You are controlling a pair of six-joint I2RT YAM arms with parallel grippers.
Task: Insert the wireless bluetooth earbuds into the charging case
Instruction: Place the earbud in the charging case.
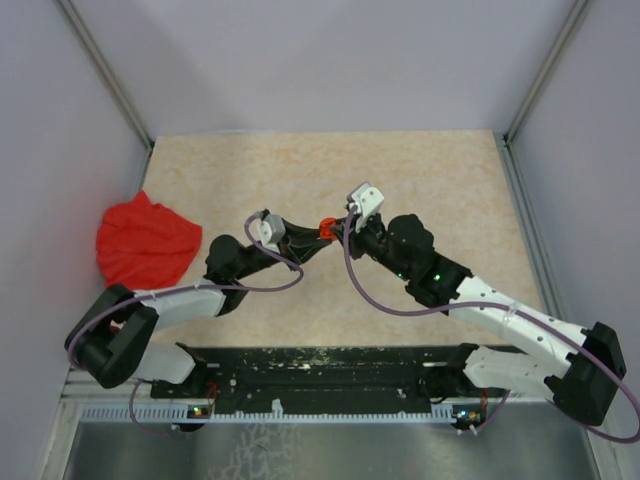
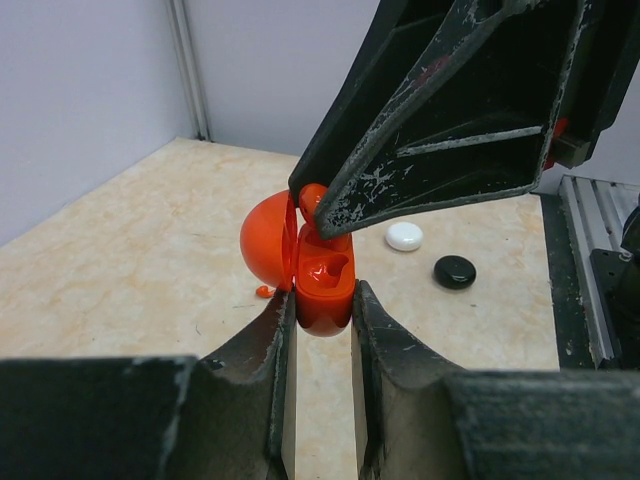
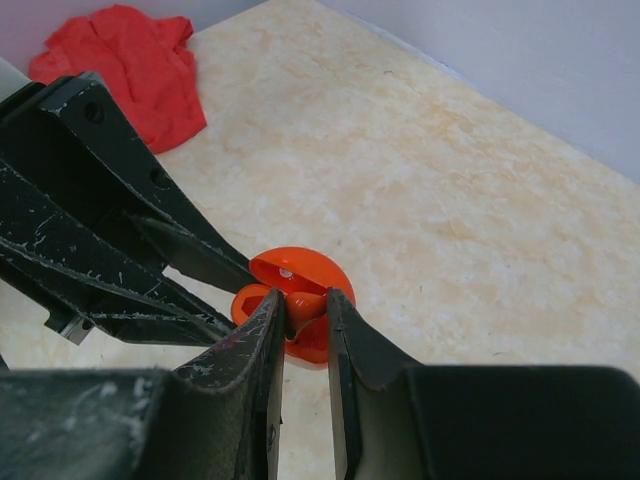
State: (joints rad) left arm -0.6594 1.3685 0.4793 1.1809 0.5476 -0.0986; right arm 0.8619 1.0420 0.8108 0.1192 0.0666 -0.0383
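My left gripper (image 2: 322, 302) is shut on an orange-red charging case (image 2: 325, 285) and holds it above the table with its round lid (image 2: 262, 240) swung open to the left. My right gripper (image 3: 305, 300) is shut on a tiny orange-red earbud (image 3: 306, 304). It holds the earbud at the case's open cavity, just under the lid (image 3: 300, 262). In the top view both grippers meet at the case (image 1: 326, 228) in the table's middle. Another tiny orange-red earbud (image 2: 263, 291) lies on the table below the lid.
A white round disc (image 2: 404, 236) and a black round disc (image 2: 455, 271) lie on the table beyond the case. A red cloth (image 1: 145, 240) lies bunched at the left wall. Grey walls stand close on three sides.
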